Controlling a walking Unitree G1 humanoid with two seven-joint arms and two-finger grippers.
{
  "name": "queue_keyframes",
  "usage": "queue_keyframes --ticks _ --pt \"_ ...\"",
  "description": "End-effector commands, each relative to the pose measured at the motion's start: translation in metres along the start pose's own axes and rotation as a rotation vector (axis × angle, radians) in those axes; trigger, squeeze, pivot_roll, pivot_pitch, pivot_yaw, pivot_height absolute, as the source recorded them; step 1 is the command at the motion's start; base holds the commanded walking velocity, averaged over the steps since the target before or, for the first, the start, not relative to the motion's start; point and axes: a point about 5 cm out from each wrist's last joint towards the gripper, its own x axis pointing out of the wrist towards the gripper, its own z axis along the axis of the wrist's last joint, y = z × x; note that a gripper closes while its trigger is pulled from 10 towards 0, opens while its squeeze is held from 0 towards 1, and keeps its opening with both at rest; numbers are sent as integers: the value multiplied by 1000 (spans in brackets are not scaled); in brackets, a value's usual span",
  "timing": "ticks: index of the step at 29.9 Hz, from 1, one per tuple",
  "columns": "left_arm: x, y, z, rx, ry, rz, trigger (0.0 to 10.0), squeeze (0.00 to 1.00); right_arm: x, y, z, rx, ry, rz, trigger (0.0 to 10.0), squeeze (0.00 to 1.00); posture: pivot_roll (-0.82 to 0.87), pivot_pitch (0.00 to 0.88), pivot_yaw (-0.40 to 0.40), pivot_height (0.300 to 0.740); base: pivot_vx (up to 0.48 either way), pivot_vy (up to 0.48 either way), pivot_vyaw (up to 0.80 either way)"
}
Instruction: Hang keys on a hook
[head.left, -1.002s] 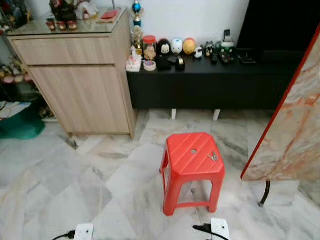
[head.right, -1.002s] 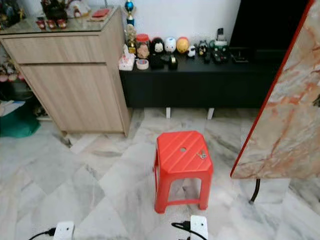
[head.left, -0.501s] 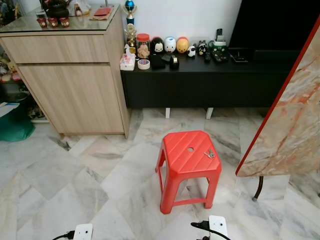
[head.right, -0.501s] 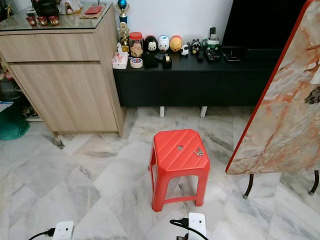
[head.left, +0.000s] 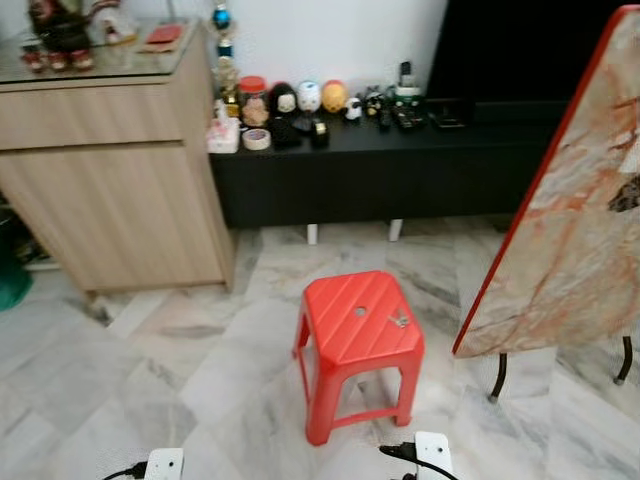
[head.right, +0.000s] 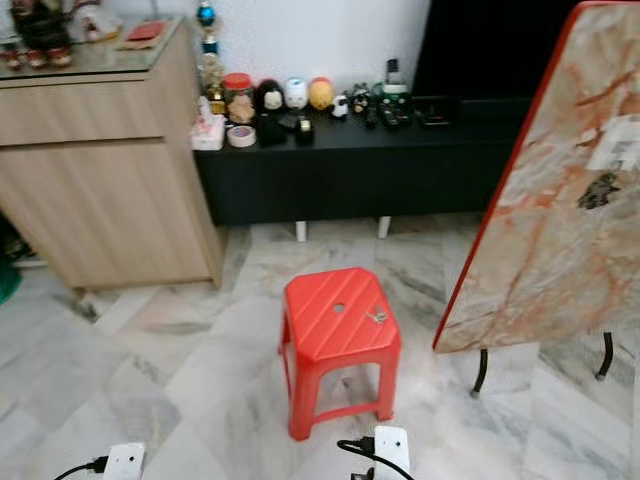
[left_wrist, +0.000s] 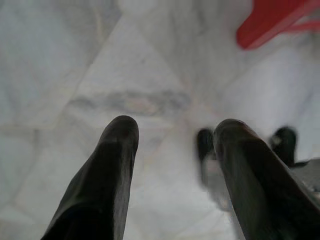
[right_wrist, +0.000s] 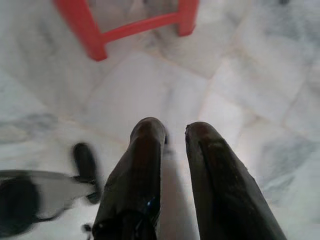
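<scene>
A small bunch of keys (head.left: 399, 320) lies on the right side of a red plastic stool's (head.left: 350, 335) top, on the marble floor in front of me. To the right leans a marble-patterned board (head.right: 540, 210) with a red edge; a small dark fixture (head.right: 598, 190) sits on its face below a white label. Both arms hang low. My left gripper (left_wrist: 175, 135) is open over bare floor tiles, with a stool leg beyond it. My right gripper (right_wrist: 175, 132) is shut on nothing, pointing at the floor just short of the stool's legs (right_wrist: 90, 35).
A wooden cabinet (head.left: 110, 180) stands at the back left. A low black TV bench (head.left: 400, 160) with several figurines and jars runs along the wall. The board rests on thin black legs (head.left: 497, 378). Open floor lies left of the stool.
The camera has swung right: the cabinet slid towards the left edge and more of the marble board shows. The keys and stool have not moved.
</scene>
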Motion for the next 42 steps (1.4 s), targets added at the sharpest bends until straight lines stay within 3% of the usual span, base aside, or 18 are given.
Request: queue_keyframes --ticks 1,18,36,37,38,39,40,42 --pt "-2 8 -8 -3 27 19 10000 0 -1 10 2 4 -6 23 10000 0 62 0 -3 728 292 0 0" --pt "-2 8 -8 -4 25 18 10000 0 0 10 3 1 -7 23 10000 0 63 0 -8 728 296 0 0" --pt "-2 8 -7 31 23 17 10000 0 0 10 3 1 -9 24 10000 0 62 0 -8 728 0 -87 0" --pt "-2 8 -7 32 23 16 10000 0 -1 10 3 3 -10 25 10000 169 61 0 -8 728 0 -371 0" --pt "-2 8 -7 32 23 16 10000 0 -1 10 3 4 -10 25 10000 169 61 0 -8 728 0 -371 0" --pt "-2 8 -7 31 23 16 10000 0 -1 10 3 6 -11 25 10000 878 61 0 -7 728 0 -371 0" --pt "-2 8 -7 31 23 15 10000 0 -1 10 3 7 -12 25 10000 1000 62 0 -7 728 0 -371 0" --pt "-2 8 -7 31 23 14 10000 0 -1 10 3 6 -13 25 10000 1000 61 0 -7 728 0 -371 0"
